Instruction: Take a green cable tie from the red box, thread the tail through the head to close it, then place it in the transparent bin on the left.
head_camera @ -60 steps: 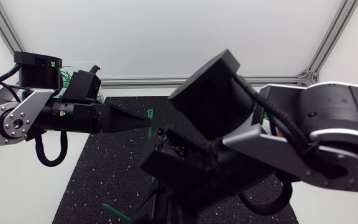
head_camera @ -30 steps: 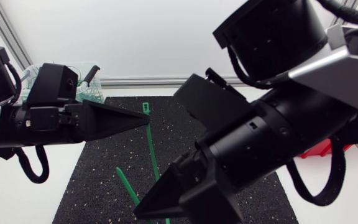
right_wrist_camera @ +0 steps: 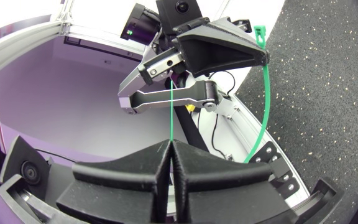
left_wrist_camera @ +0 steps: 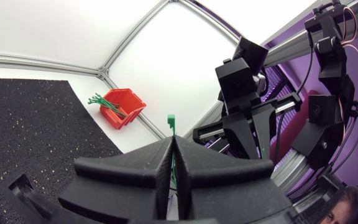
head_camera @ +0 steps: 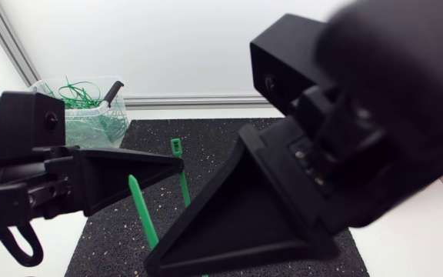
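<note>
Both arms stand high over the mat (head_camera: 229, 142), tips close, so tail and head can be lined up for threading. The left gripper (head_camera: 177, 160) is clamped on the green cable tie (head_camera: 183, 183) just under its head; the right gripper (right_wrist_camera: 169, 146) pinches the tail, the tie bowing between them

A green cable tie (head_camera: 176, 146) hangs in the air, bent into an open curve. Its square head pokes out past the closed tip of the left gripper (left_wrist_camera: 171, 142), and its thin tail is pinched in the right gripper (right_wrist_camera: 169, 144). The red box (left_wrist_camera: 126, 112) holds loose green ties, and the transparent bin (head_camera: 98, 123) holds a tangle of them.
</note>
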Motion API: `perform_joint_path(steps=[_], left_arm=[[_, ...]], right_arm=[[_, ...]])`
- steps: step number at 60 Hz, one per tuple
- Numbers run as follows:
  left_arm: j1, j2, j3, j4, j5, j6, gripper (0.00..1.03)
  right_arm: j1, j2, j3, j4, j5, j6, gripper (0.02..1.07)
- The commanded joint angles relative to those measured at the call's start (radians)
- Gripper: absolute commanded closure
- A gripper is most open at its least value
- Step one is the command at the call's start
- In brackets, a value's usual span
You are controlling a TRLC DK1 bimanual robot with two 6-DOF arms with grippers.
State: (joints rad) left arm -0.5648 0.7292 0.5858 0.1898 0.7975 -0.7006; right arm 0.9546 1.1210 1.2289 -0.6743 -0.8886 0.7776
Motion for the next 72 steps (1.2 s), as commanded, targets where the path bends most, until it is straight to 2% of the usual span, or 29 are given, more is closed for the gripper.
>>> perform_joint_path(steps=[1, 19, 23, 36, 56, 72], left_arm=[[-0.029, -0.036, -0.026, -0.004, -0.032, -0.025, 1.0], [-0.079, -0.067, -0.015, -0.01, -0.132, -0.011, 1.0], [-0.115, -0.065, -0.015, -0.01, -0.182, 0.007, 1.0], [-0.155, -0.062, -0.011, -0.01, -0.248, 0.024, 1.0], [-0.162, -0.063, -0.015, 0.003, -0.27, 0.027, 1.0], [-0.167, -0.068, -0.015, 0.008, -0.288, 0.039, 1.0]], right_arm=[[-0.022, 0.0, 0.027, -0.011, -0.03, 0.08, 1.02], [-0.073, 0.005, 0.06, -0.021, -0.095, 0.206, 1.02], [-0.074, 0.007, 0.066, -0.022, -0.095, 0.219, 1.02], [-0.117, 0.019, 0.116, -0.045, -0.096, 0.27, 1.02], [-0.137, 0.071, 0.156, -0.105, -0.11, 0.279, 1.02], [-0.166, 0.043, 0.116, -0.08, -0.115, 0.384, 1.02]])
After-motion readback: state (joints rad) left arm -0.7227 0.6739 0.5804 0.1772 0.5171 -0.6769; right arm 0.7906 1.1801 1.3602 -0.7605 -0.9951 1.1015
